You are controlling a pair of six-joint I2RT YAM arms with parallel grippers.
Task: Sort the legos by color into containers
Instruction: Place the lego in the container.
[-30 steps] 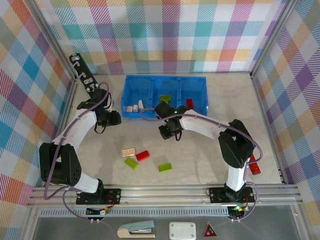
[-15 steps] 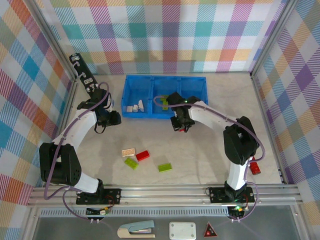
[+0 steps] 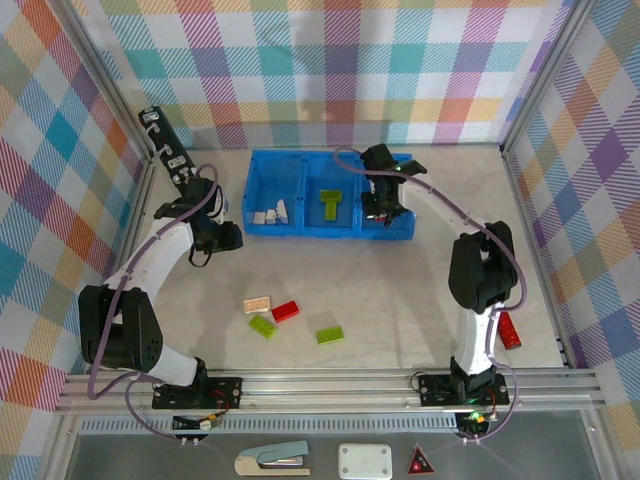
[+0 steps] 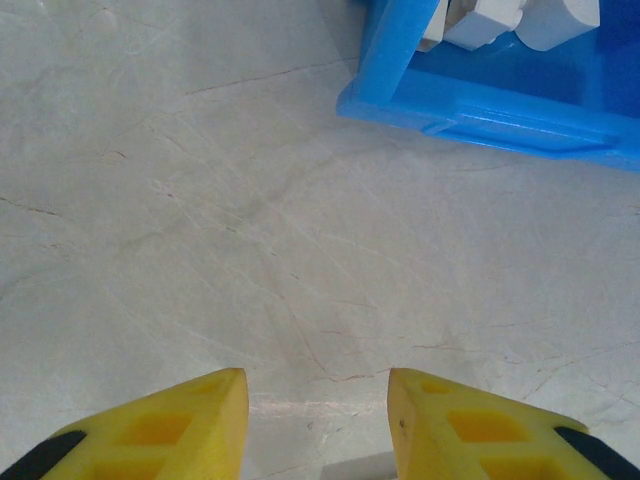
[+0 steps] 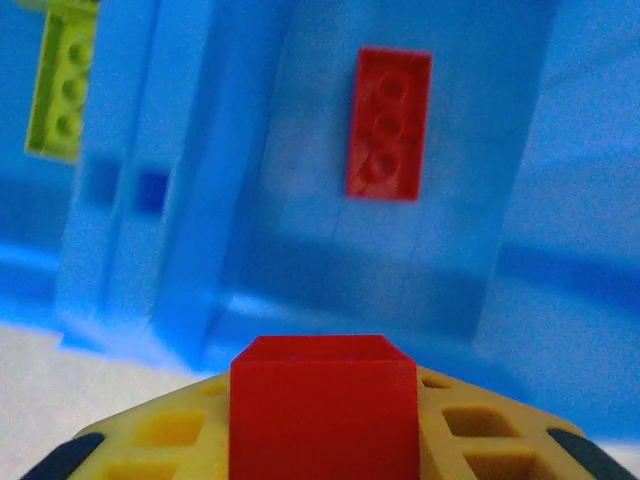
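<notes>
Pale marbled tabletop (image 3: pixel 420 290), loud plaid walls (image 3: pixel 330 70) all round. The right arm was stretched way out over the right-hand compartment of the blue tray (image 3: pixel 300 231), with the right gripper (image 3: pixel 384 207) clamped on a red brick (image 5: pixel 323 400) and another red one (image 5: pixel 389 123) lying in there below it. The left gripper (image 4: pixel 318 400) hung by the tray's left end, fingers parted, nothing in them. Four loose legos (image 3: pixel 286 311) sat mid-table.
</notes>
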